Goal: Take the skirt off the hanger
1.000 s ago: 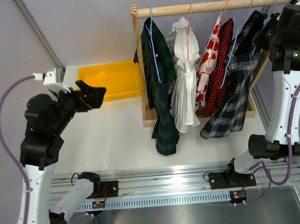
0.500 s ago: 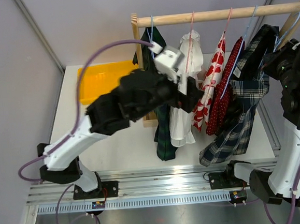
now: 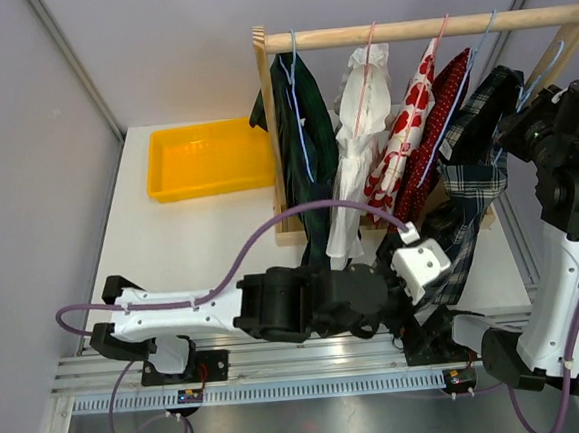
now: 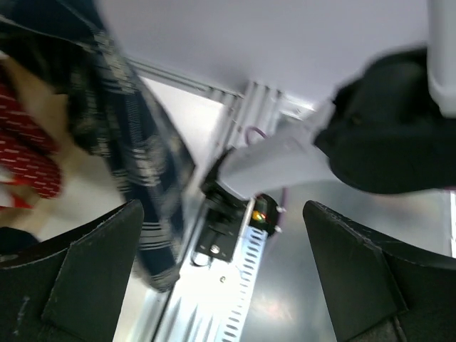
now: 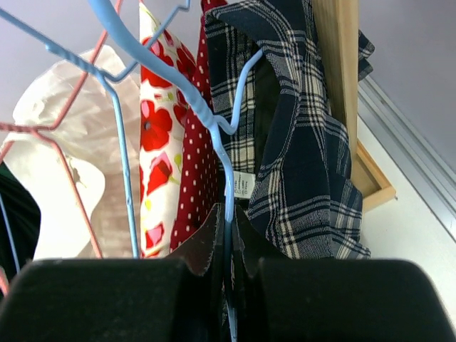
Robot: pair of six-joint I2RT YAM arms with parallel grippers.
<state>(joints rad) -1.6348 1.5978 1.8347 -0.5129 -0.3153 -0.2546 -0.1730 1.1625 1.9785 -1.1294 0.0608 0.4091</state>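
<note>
A navy plaid skirt hangs from a light blue hanger that is off the wooden rail. My right gripper is shut on the hanger's wire just below its neck, with the skirt hanging right behind it. In the top view the right gripper is beside the skirt's top. My left gripper is open and empty, high above the table's front, next to the skirt's hem.
On the rail hang a dark green plaid garment, a white one, a red floral one and a red dotted one. A yellow tray lies at the back left. The right arm's base and the metal rail lie under my left gripper.
My left arm swung from beside the yellow tray across the rack and to the front, next to the plaid skirt. My right arm moved toward the front, and the plaid skirt shifted with it.
</note>
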